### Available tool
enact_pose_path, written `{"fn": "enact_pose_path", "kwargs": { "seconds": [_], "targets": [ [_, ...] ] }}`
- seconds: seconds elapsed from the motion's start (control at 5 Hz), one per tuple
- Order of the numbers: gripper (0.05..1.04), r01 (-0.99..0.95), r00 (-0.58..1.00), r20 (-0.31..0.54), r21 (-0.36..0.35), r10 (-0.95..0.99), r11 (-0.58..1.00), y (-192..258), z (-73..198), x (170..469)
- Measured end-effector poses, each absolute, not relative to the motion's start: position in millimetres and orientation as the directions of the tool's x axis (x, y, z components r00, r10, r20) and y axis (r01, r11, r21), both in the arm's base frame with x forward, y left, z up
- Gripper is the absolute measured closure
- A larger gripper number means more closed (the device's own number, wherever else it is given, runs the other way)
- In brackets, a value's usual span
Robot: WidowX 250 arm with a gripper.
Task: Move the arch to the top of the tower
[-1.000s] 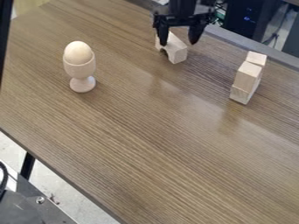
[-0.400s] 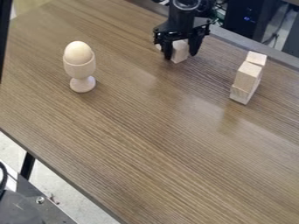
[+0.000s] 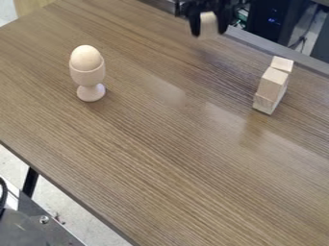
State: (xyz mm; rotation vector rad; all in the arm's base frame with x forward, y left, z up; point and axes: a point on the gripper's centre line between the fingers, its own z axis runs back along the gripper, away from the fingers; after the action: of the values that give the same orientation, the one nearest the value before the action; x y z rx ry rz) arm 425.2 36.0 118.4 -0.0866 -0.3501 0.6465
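Camera view has the black gripper (image 3: 208, 33) near the top edge, pinching the pale wooden arch (image 3: 208, 25) between its fingers, up off the table (image 3: 160, 144). Tabletop's brown with streaky wood grain and a bit of sheen. Over on the right, the tower (image 3: 272, 82) is pale, boxy wood blocks; on the left, a smooth rounded egg (image 3: 86, 57) sits in a footed wooden cup (image 3: 88, 77). Compared with earlier, gripper and arch have gone up; tower, egg and cup haven't budged.

Table (image 3: 160, 168): is showing glossy wood
Cup (image 3: 89, 77), egg (image 3: 86, 57): are looking smooth, wooden
Tower (image 3: 271, 84): is showing matt wood
Arch (image 3: 208, 25): is looking wooden
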Motion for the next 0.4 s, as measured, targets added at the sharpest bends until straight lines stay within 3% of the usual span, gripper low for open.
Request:
{"fn": "enact_pose_path", "kwargs": {
  "seconds": [0.2,0.4],
  "targets": [
    [0.496,-0.459,0.775,0.356,-0.253,0.523,0.852,8.9,166.0,419.9],
    [0.497,-0.366,0.817,0.363,-0.274,0.448,0.889,-12.9,175.7,410.7]
  ]
}}
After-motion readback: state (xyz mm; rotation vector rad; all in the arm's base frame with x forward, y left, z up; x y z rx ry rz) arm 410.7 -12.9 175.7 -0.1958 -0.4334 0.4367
